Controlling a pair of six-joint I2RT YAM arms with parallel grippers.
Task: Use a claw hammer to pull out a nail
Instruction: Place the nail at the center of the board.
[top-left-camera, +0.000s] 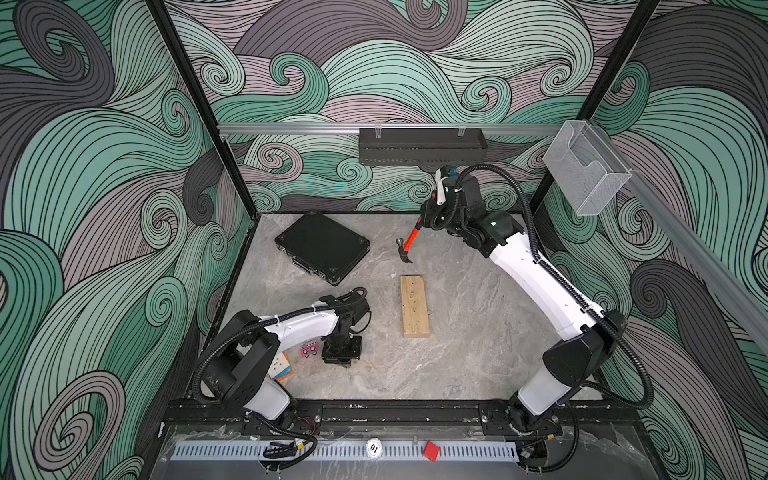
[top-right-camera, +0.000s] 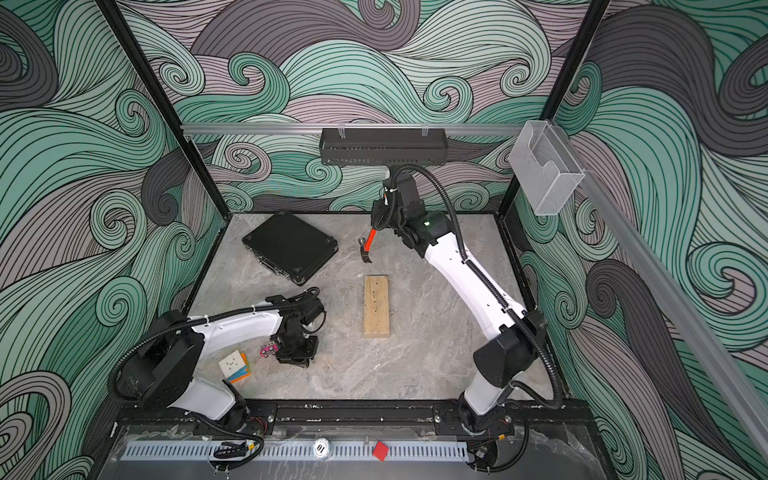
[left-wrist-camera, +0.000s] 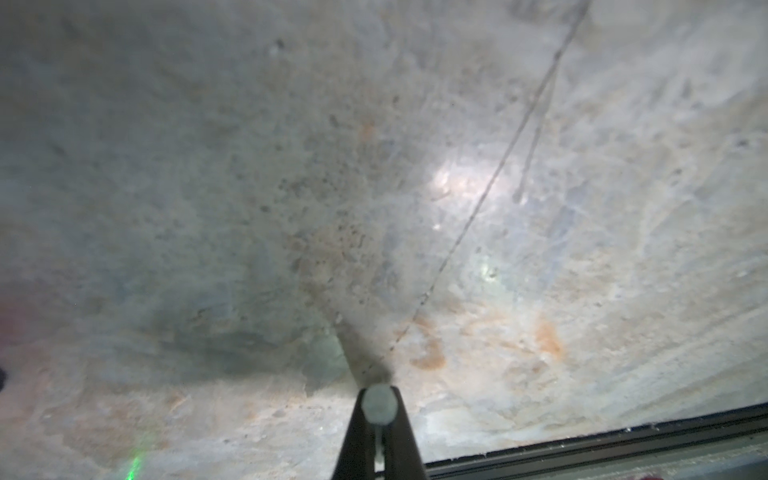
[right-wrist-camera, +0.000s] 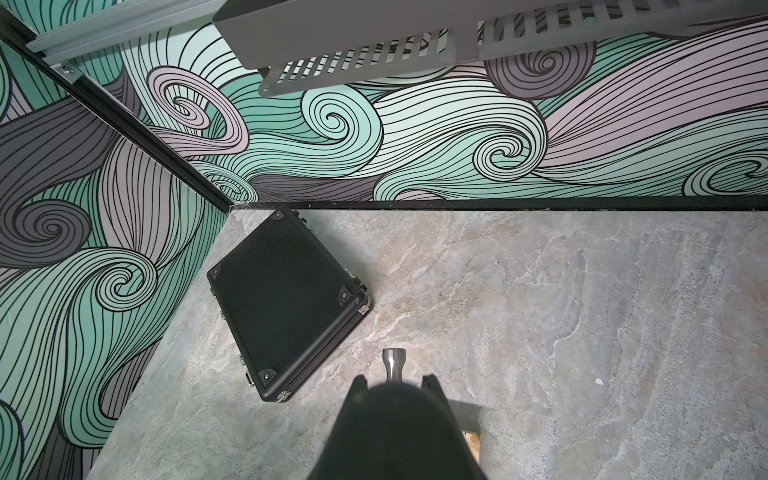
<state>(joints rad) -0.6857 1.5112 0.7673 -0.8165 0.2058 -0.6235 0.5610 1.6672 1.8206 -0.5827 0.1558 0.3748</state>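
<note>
Enclosing the workspace on three sides, walls (top-left-camera: 104, 208) printed with green, grey and mauve swirls rise from a grey marble-patterned tabletop (top-left-camera: 457, 357). A black slotted shelf (top-left-camera: 422, 146) hangs on the rear rail and a clear plastic bin (top-left-camera: 586, 168) on the side rail. A closed black case (top-left-camera: 322, 247) lies flat near the far left corner. A pale wooden block (top-left-camera: 414, 305) lies at mid-table, its long side running front to back. The right gripper (right-wrist-camera: 395, 382) is held high over the far part of the table, its jaws clamped on the black handle of the claw hammer (top-left-camera: 411, 237). The hammer's long axis is steeply tilted: the handle end with its red ring is uppermost, toward the rear wall. The orange neck slopes down to the steel head, which is lowest, over bare tabletop just beyond the block's far end and apart from it. The claw curves toward the block; the striking face points toward the case. The left gripper (left-wrist-camera: 378, 390) points down at the near left, near a puzzle cube (top-right-camera: 235, 365). Its jaws are pressed together on a nail (left-wrist-camera: 376, 405), whose round head shows at the fingertips.
</note>
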